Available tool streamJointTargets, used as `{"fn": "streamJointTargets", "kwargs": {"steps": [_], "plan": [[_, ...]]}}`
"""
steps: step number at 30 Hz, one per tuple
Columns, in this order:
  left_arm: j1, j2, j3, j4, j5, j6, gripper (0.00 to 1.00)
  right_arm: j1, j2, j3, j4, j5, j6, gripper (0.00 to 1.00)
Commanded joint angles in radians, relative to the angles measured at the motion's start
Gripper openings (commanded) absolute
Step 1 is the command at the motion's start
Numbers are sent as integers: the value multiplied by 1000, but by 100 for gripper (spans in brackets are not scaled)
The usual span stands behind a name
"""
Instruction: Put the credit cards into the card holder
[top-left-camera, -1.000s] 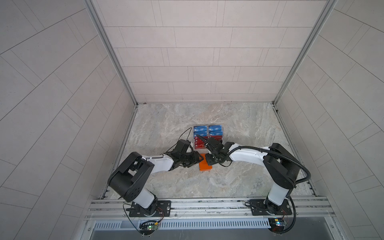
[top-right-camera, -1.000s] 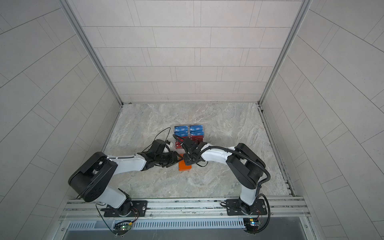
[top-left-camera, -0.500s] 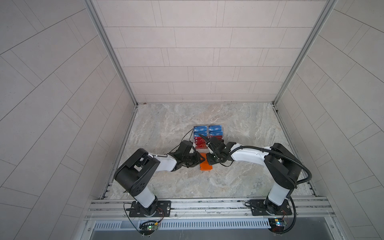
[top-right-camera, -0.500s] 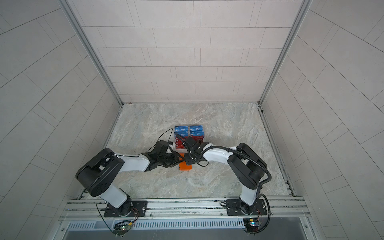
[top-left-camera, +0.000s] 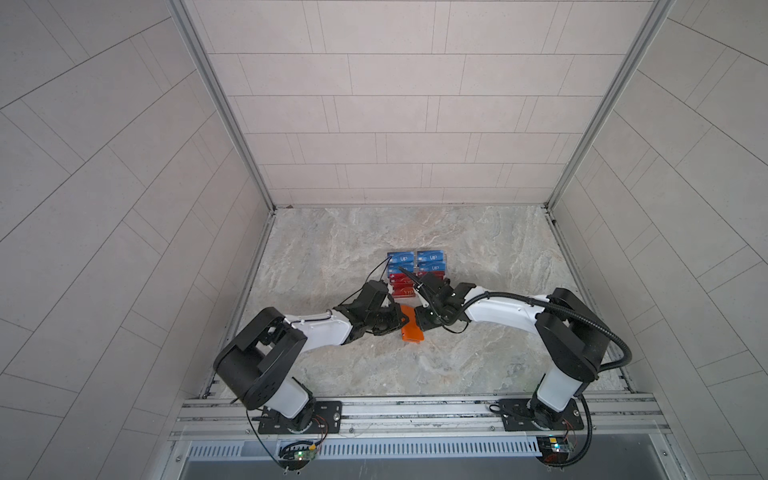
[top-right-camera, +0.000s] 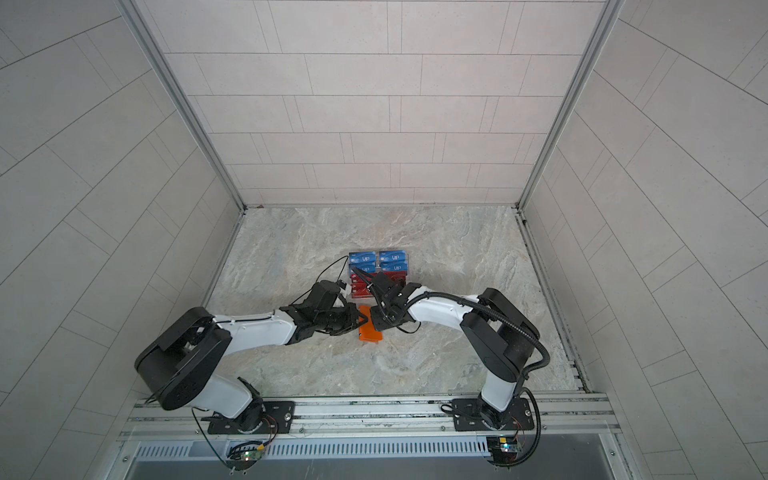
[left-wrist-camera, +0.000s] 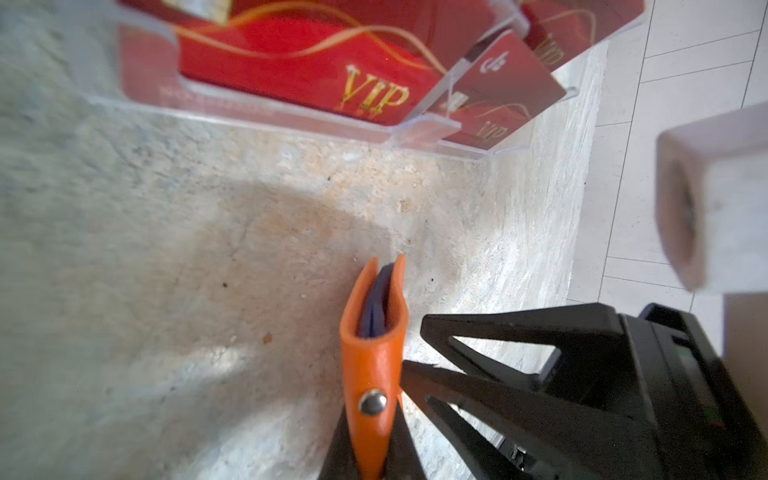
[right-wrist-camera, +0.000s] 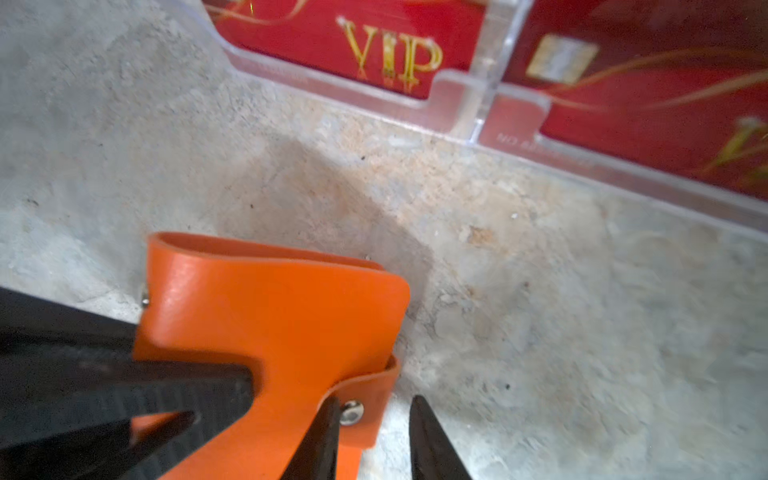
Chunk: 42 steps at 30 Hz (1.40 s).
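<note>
The small orange book-like card holder (left-wrist-camera: 374, 357) is clamped flat between the shut jaws of the left gripper (left-wrist-camera: 370, 446), edge-on to them, with dark blue card edges showing inside its fold just past the fingertips. The right gripper (right-wrist-camera: 374, 401) comes in from the opposite side with its jaws parted. The holder's snap-button tab (right-wrist-camera: 353, 411) lies in the gap against one finger, clear of the other. Ahead of both sets of jaws, on the grey marbled tabletop (right-wrist-camera: 540, 311), a clear acrylic tiered rack (right-wrist-camera: 457, 95) holds red plastic cards with gold "VIP" lettering (right-wrist-camera: 332, 41). Blue cards with white "VIP" lettering (top-left-camera: 401, 258) sit in its tiers farthest from the jaws.
</note>
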Motion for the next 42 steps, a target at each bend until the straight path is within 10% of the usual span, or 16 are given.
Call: {"fn": "streamJointTargets", "kwargs": {"steps": [1,10,42], "plan": [[-37,-84,47,-126,-123,19,1,11,-84,37,-106,72,-1,35],[-78,-144,115,-205,-177,31,0,45,-109,86,-131,57,3,40],[-109,-211,105,-146,-58,77,0,75,-132,25,-91,223,38,11]]}}
